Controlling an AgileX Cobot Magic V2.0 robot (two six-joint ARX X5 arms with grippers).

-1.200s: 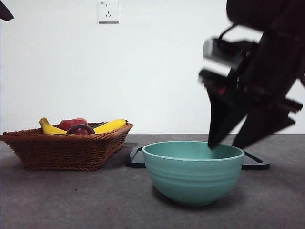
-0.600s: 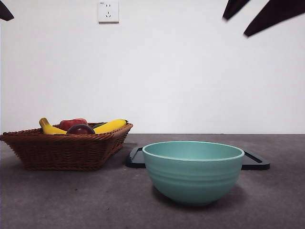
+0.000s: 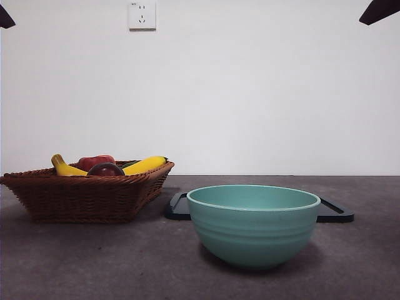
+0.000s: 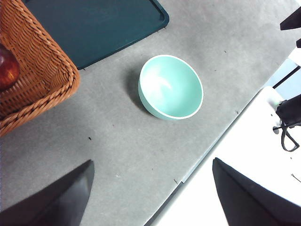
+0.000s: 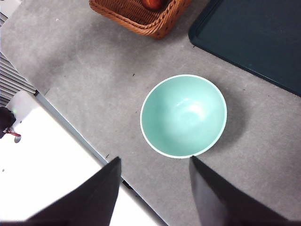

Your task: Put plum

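Observation:
The plum (image 3: 106, 169) is dark maroon and lies in the wicker basket (image 3: 87, 197) at the left, in front of a red fruit (image 3: 95, 161) and between two yellow bananas (image 3: 145, 165). The teal bowl (image 3: 253, 225) stands in the middle and is empty, as the right wrist view (image 5: 183, 115) shows. My right gripper (image 5: 155, 158) is open and empty, high up to the right of the bowl. My left gripper (image 4: 153, 162) is open and empty, high up at the far left. In the front view each arm shows only as a black tip at a top corner.
A dark flat tray (image 3: 334, 212) lies behind the bowl. A white wall with a socket (image 3: 142, 15) stands behind the table. The table's front edge (image 4: 207, 150) and white floor beyond it show in both wrist views.
The arm at the right rose from just over the bowl's far rim and left the view; only a black tip remains at the top right corner. Basket, fruit and bowl stayed put.

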